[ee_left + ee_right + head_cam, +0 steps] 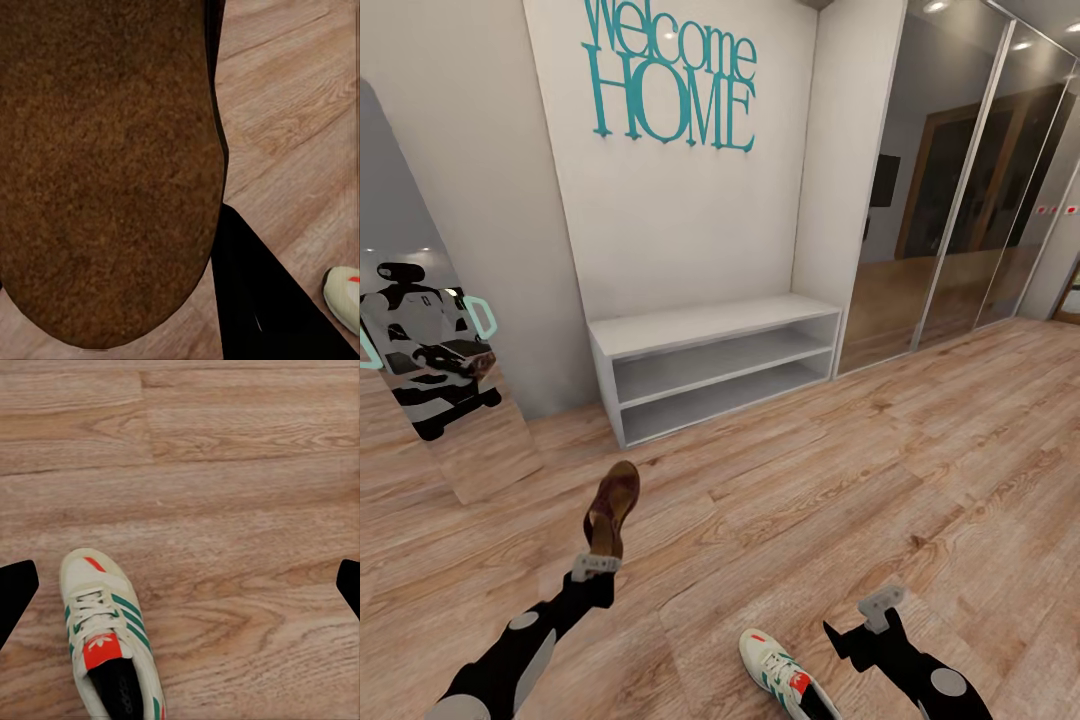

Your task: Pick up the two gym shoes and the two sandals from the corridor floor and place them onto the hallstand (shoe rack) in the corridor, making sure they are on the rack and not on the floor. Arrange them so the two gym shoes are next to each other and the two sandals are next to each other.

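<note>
Held sandal [612, 512] stands upright, toe up.

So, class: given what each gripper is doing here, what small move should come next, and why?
Probably carry the sandal, held in the left gripper, forward to the rack, the white two-tier unit ahead. The right gripper hangs open above a gym shoe on the floor.

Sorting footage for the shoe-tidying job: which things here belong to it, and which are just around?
Job: sandal held in left gripper; gym shoe on corridor floor; white two-tier shoe rack.
Just around: leaning mirror, Welcome HOME sign, mirrored wardrobe doors.
</note>
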Motion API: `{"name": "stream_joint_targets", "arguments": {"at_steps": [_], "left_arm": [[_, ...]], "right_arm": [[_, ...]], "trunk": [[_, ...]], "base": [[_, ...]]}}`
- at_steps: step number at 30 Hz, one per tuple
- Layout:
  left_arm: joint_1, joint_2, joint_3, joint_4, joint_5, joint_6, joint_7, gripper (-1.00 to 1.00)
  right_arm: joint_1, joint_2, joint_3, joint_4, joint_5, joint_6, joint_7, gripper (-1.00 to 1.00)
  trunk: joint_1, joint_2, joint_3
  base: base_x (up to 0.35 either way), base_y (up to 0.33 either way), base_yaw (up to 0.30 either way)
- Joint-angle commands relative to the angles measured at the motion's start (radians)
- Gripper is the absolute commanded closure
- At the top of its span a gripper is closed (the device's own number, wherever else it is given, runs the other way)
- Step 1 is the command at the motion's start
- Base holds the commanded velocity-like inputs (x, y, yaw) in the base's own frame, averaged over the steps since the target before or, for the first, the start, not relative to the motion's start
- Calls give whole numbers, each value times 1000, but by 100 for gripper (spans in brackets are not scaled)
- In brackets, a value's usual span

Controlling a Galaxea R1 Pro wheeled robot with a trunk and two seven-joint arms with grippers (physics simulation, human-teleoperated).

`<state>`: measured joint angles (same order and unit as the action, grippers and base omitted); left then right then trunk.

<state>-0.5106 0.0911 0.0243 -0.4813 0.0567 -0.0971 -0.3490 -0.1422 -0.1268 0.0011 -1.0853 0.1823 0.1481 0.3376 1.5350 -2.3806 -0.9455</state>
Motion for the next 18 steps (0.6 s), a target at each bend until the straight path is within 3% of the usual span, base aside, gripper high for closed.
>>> {"name": "stream_joint_targets", "arguments": {"at_steps": [1,7,15,17,18], "left_arm": [[-1,0,3,-2,-1,0,-9,100],[-10,-7,5,-10,-44,14,-15,100],[-38,-22,-2,-15,-66,30,-20,100],[-47,-24,-23,-20,-72,33,-26,100],[-52,-24,-54,-30,-77,35,-29,100]], "right_arm": [[0,0,0,-2,9,5,5,-100],[0,1,0,-1,16,8,8,-100],[0,3,0,-2,16,10,8,-100],[0,4,0,-4,16,10,8,-100],[0,4,0,-6,16,10,8,-100]], "trunk": [[0,0,-1],[23,-42,-21],[53,-98,-54],[61,-112,-63],[65,-119,-68]], "base": [[0,0,0],[0,0,6],[0,0,80],[0,0,101],[0,0,89]]}}
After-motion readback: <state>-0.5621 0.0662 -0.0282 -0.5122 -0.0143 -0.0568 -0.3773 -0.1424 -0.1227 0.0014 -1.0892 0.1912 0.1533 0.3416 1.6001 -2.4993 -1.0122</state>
